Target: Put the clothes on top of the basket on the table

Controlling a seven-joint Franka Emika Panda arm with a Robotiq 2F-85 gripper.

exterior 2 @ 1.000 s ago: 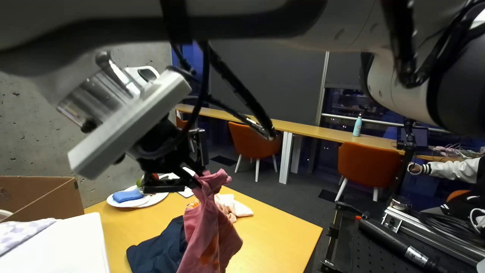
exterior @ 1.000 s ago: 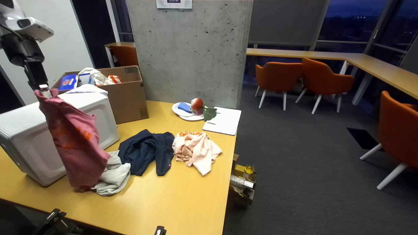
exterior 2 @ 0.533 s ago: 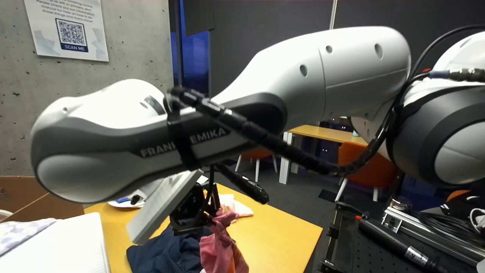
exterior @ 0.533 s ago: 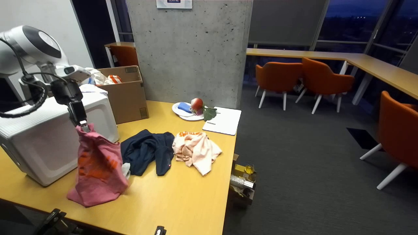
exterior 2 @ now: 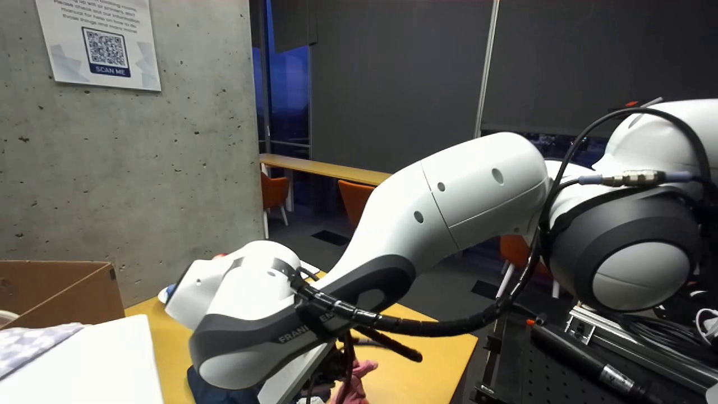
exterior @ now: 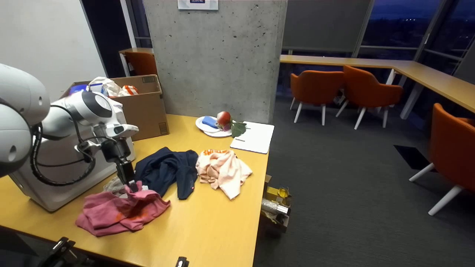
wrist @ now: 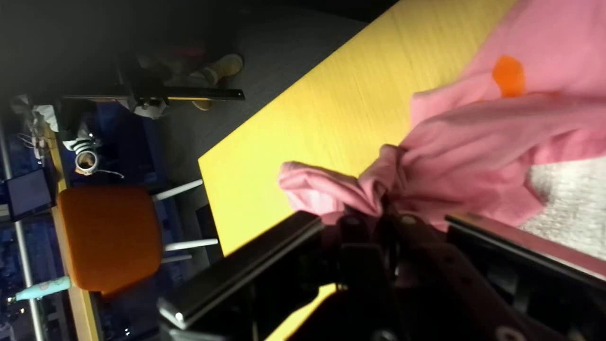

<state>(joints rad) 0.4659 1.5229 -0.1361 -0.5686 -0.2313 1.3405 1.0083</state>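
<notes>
My gripper (wrist: 378,217) is shut on a bunched corner of the pink garment (exterior: 118,213). The rest of that garment lies crumpled on the table (exterior: 215,226), partly over the grey garment (wrist: 573,203). Beside it are the navy garment (exterior: 169,172) and, farther along, the cream garment with orange print (exterior: 224,172). The whitish basket (exterior: 70,189) stands behind the gripper, partly covered by the arm in an exterior view. A pale checked cloth (exterior 2: 33,343) rests on top of it. In an exterior view, the arm hides most of the jaws and the pink garment (exterior 2: 356,381).
Behind the basket stands a brown cardboard box (exterior: 146,115) with things in it. A plate (exterior: 207,129) with a blue sponge and a white sheet (exterior: 254,137) lie near the concrete pillar (exterior: 215,55). Black clamps (exterior: 63,248) sit at the near table edge.
The gripper has come down and away from above the basket, still holding the pink garment. That garment hung at full length before; now most of it has settled on the table.
</notes>
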